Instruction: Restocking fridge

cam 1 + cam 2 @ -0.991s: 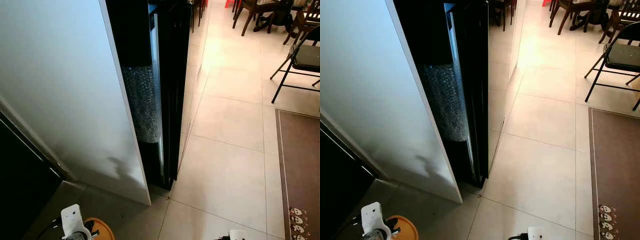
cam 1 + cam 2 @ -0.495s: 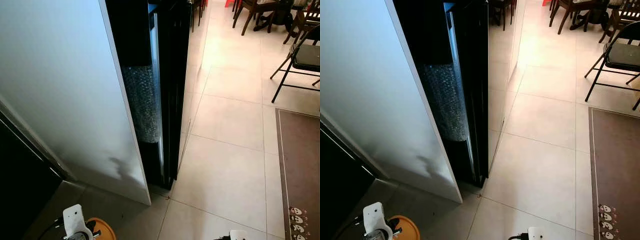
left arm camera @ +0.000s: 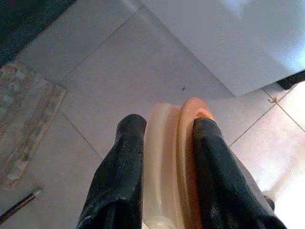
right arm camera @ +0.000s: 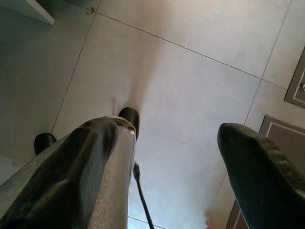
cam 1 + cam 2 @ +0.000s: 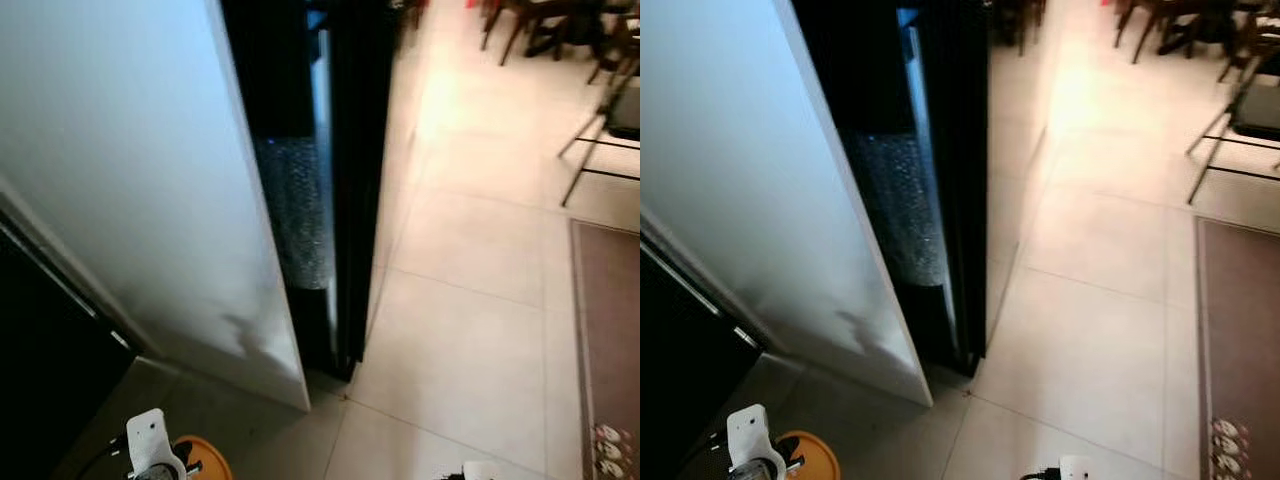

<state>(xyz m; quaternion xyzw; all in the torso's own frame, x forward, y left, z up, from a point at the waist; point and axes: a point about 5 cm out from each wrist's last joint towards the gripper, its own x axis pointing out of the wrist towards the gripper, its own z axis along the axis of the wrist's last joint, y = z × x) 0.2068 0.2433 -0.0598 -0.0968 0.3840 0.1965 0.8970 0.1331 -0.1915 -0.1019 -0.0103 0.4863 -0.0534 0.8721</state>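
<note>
— How is the light across the head views?

— Brightest on the tiled floor [image 5: 470, 330] toward its far edge, where a warm glare washes out the tiles near the chairs [image 5: 1230, 100]. The white door panel [image 5: 130, 180] is unevenly lit, with a soft grey shadow near its lower corner. The gap beside it is almost black.

— Sharpness?

— Both head views are softly smeared throughout; edges of the dark fridge body [image 5: 960, 180] lack crispness. In the wrist views the black fingers [image 3: 119, 171] sit close and out of focus, with pale daylight on the floor behind.
</note>
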